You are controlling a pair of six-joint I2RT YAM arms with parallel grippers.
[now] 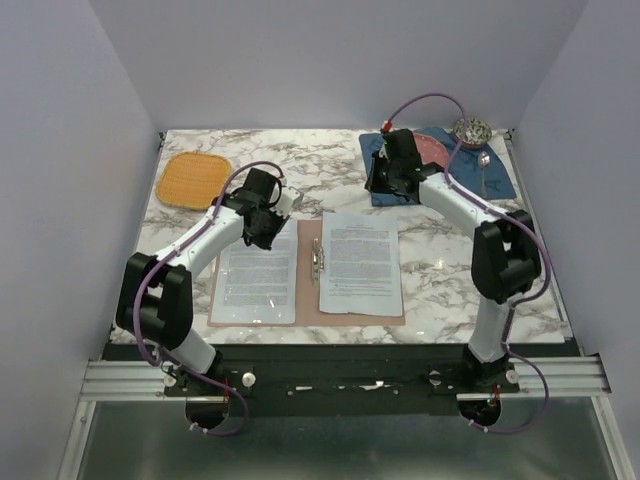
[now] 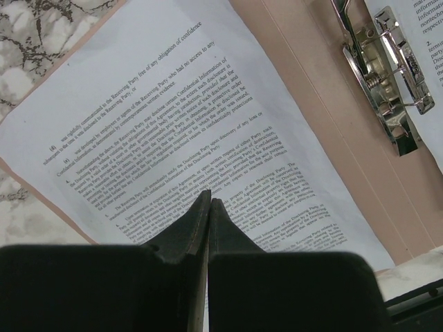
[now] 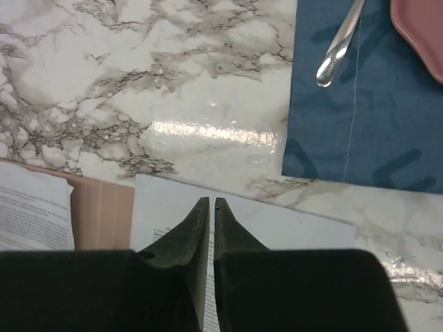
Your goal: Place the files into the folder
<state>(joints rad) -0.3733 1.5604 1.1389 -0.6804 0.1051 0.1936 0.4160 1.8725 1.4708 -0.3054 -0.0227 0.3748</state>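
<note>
Top view's showing both files (image 1: pixel 360 262) lying lengthwise, near-to-far, on the open folder (image 1: pixel 306 292) at the table's (image 1: pixel 440 270) near edge. Meanwhile the left gripper (image 2: pixel 209 197) is hovering shut and empty over the left sheet, and the right gripper (image 3: pixel 211 202) is hanging barely cracked over the other's far edge.

- paper sheets: 2 total, the left sheet (image 1: pixel 257 285) and the right sheet (image 1: pixel 360 262), both toward the front edge of the tabletop (image 1: pixel 300 165)
- folder (image 1: pixel 307 300): just 1
- metal clip (image 1: pixel 318 255): 1
- orange woven mat (image 1: pixel 194 178): 1, far-left corner
- blue placemat (image 1: pixel 500 185): 1, far-right corner
- pink plate (image 1: pixel 432 150): 1
- spoon (image 3: pixel 331 67): 1
- silvery round thing (image 1: pixel 471 130): 1, honestly no clue what it is
- robot arms: 2, left arm (image 1: pixel 205 240) and right arm (image 1: pixel 460 200)
- grippers: 2, left gripper (image 2: pixel 209 202) and right gripper (image 3: pixel 211 200)
</note>
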